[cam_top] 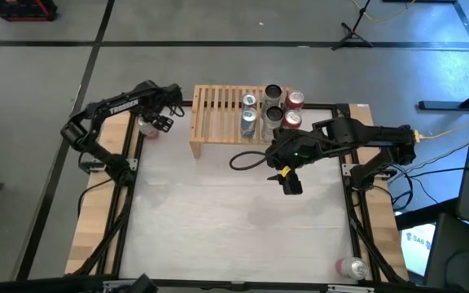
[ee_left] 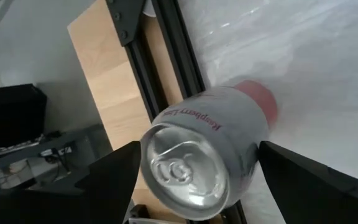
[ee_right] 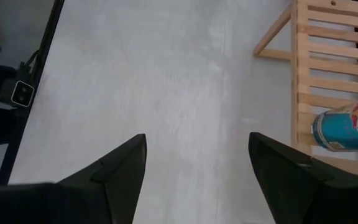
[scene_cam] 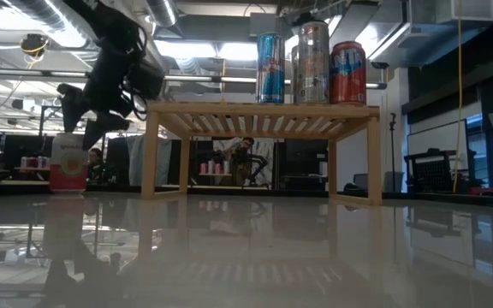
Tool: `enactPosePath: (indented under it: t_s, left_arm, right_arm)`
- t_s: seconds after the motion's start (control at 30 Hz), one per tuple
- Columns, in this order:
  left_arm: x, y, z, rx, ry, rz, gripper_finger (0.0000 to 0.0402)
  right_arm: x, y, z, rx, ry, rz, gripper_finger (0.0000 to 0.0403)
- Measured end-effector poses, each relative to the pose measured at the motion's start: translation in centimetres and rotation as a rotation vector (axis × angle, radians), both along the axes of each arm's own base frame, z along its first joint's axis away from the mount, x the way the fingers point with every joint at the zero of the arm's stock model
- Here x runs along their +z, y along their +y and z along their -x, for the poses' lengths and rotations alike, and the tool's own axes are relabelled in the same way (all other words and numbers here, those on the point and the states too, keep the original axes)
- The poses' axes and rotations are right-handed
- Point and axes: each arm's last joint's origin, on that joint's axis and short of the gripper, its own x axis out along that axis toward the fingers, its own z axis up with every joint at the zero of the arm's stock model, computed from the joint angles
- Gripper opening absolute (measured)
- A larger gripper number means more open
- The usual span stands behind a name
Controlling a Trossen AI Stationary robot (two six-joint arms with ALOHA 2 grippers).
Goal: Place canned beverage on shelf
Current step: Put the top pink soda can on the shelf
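A white can with a red band [scene_cam: 68, 162] stands upright on the table, left of the light-wood shelf [scene_cam: 259, 111]. My left gripper [scene_cam: 88, 120] is open just above it. In the left wrist view [ee_left: 199, 146] its fingers stand on either side of the can's silver top [ee_left: 182, 169] without touching it. Several cans [cam_top: 271, 110] stand on the right part of the shelf's slatted top [cam_top: 218, 114]. My right gripper [cam_top: 287, 181] is open and empty over the table, in front of the shelf's right end.
Another can [cam_top: 350, 267] stands at the table's near right corner. A blue can [ee_right: 347, 127] on the shelf shows in the right wrist view. The shelf's left half shows bare slats. Black frame rails [cam_top: 124, 195] run along the table's sides.
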Motion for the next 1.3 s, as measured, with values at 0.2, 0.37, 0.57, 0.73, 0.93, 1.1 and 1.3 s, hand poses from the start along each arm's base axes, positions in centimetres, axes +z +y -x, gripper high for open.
enactPosePath:
  t_s: [0.2, 0.37, 0.57, 0.73, 0.93, 1.1, 1.3]
  left_arm:
    - [-0.9, 0.5, -0.2, 0.007, 0.022, 0.034, 0.0324]
    - [-0.6, 0.0, -0.4, -0.020, -0.015, 0.075, 0.0324]
    - [0.2, -1.6, -1.4, -0.075, -0.103, 0.104, 0.0325]
    - [0.5, -2.3, -1.8, -0.101, -0.130, 0.115, 0.0325]
    - [1.8, -3.2, -1.3, -0.080, -0.200, 0.079, 0.0324]
    - [2.7, -3.2, -0.4, -0.059, -0.226, 0.025, 0.0324]
    - [2.7, -2.4, 0.0, -0.022, -0.251, -0.005, 0.0324]
  right_arm:
    - [0.0, 0.0, 0.0, -0.015, 0.006, -0.007, 0.0272]
    - [0.0, -0.1, 0.0, -0.026, 0.004, 0.007, 0.0272]
    - [0.0, -0.7, -0.1, -0.055, 0.000, 0.021, 0.0272]
    - [0.0, -0.8, -0.2, -0.040, -0.014, 0.032, 0.0272]
    - [0.1, -1.0, -0.3, -0.044, -0.018, 0.035, 0.0272]
    - [0.1, -1.1, -0.3, -0.035, -0.022, 0.039, 0.0272]
    - [0.1, -1.0, -0.4, -0.025, -0.030, 0.039, 0.0272]
